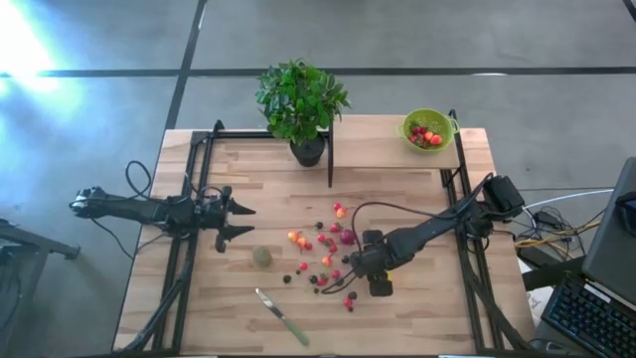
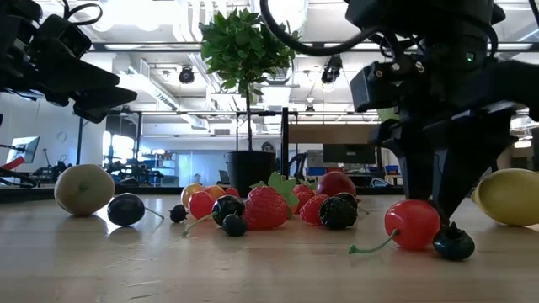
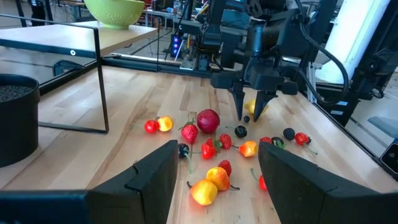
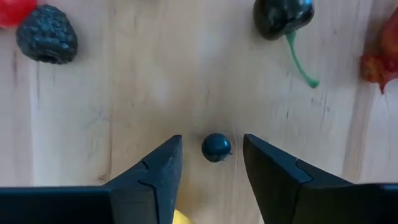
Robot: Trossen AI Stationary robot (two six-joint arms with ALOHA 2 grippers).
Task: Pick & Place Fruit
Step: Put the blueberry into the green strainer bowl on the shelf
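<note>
A: Right gripper (image 4: 211, 163) is down low over the wooden table (image 1: 397, 169), fingers (image 4: 155, 171) parted, and a small dark blueberry (image 4: 216, 147) sits right in the gap between the tips, lying on the wood.

B: Gripped?

A: No, there's daylight on both sides of it, so nothing is held. Just past the fingertips lie a blackberry (image 4: 46, 34) and a dark cherry (image 4: 283, 15) with a green stem.

B: And from table height?

A: The red cherry (image 2: 413, 224) lies just beside those fingers, the yellow lemon (image 2: 509, 196) on their other side.

B: Left side?

A: Left gripper (image 1: 238, 221) hovers above the table, jaws apart and empty. The dull-green kiwi ball (image 1: 261, 257) lies near its fingertips, with the rest of the scattered fruit (image 3: 208, 120) further out beyond them.
</note>
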